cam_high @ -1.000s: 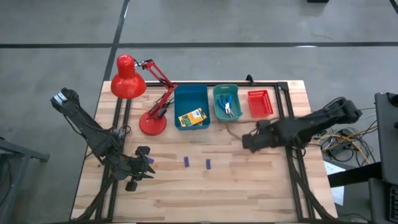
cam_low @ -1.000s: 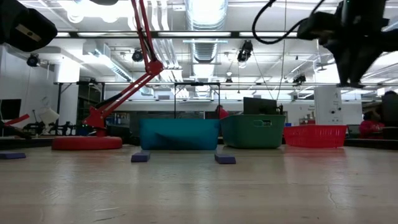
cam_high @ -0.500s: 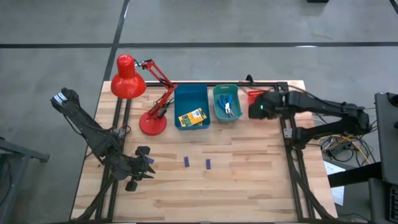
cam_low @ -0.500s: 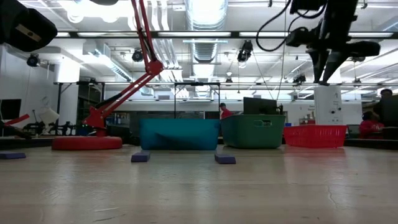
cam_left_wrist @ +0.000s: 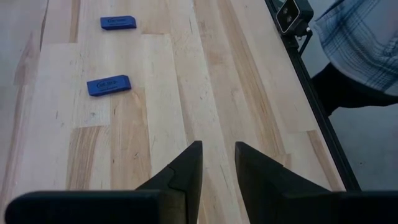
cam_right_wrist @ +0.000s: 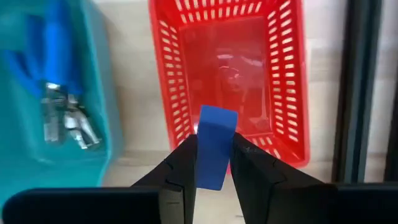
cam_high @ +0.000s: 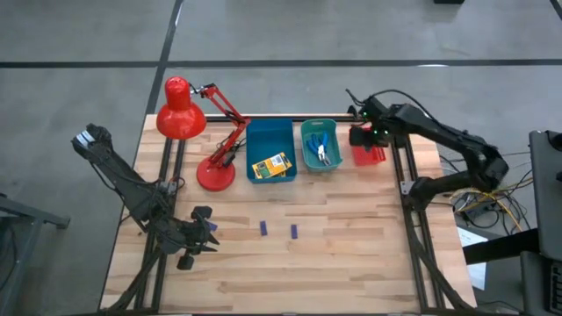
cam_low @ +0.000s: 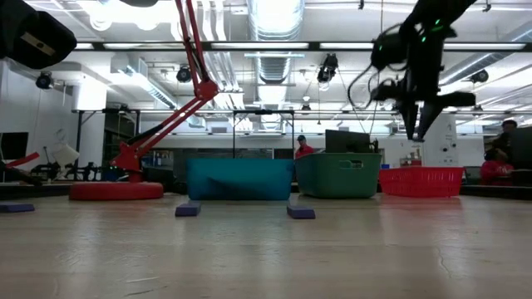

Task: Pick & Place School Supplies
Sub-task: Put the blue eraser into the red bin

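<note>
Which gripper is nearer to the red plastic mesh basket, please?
The right gripper, hovering directly over the red plastic mesh basket with a blue eraser block. The left gripper is across the table.

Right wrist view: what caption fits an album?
Right gripper holds a blue eraser above the red basket.

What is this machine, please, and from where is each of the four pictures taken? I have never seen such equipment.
It is a robot with two dark arms at a wooden table. One camera looks down from above, one sits at table height, and one rides on each wrist. The right gripper holds a blue eraser over the red basket. The left gripper waits low, holding nothing. Three more erasers lie on the wood. A blue bin holds a crayon box, a teal bin holds blue-handled tools; a red lamp stands beside them.
</note>
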`<state>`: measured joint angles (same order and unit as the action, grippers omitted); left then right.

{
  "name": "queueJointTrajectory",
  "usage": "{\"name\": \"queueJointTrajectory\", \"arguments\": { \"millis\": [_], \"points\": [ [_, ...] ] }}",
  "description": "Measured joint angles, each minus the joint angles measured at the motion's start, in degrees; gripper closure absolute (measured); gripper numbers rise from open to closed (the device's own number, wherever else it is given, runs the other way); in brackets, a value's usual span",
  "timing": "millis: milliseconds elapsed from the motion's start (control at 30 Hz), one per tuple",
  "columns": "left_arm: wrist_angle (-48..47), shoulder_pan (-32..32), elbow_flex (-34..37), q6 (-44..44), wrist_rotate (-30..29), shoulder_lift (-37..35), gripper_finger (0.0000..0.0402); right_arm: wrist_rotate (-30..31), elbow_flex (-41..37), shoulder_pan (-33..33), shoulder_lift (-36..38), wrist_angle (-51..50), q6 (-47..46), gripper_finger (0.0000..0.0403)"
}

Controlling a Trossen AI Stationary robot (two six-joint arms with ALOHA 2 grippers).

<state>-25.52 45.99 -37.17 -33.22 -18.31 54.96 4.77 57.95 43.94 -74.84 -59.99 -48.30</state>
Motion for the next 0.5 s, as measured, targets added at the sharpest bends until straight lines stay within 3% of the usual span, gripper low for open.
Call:
{"name": "queueJointTrajectory", "arguments": {
  "millis": [500],
  "points": [
    [0.0,0.0,0.0,0.0,0.0,0.0,0.0303,-1.9,-0.1,4.3,-18.4,7.6,5.2,0.0325]
  ]
}}
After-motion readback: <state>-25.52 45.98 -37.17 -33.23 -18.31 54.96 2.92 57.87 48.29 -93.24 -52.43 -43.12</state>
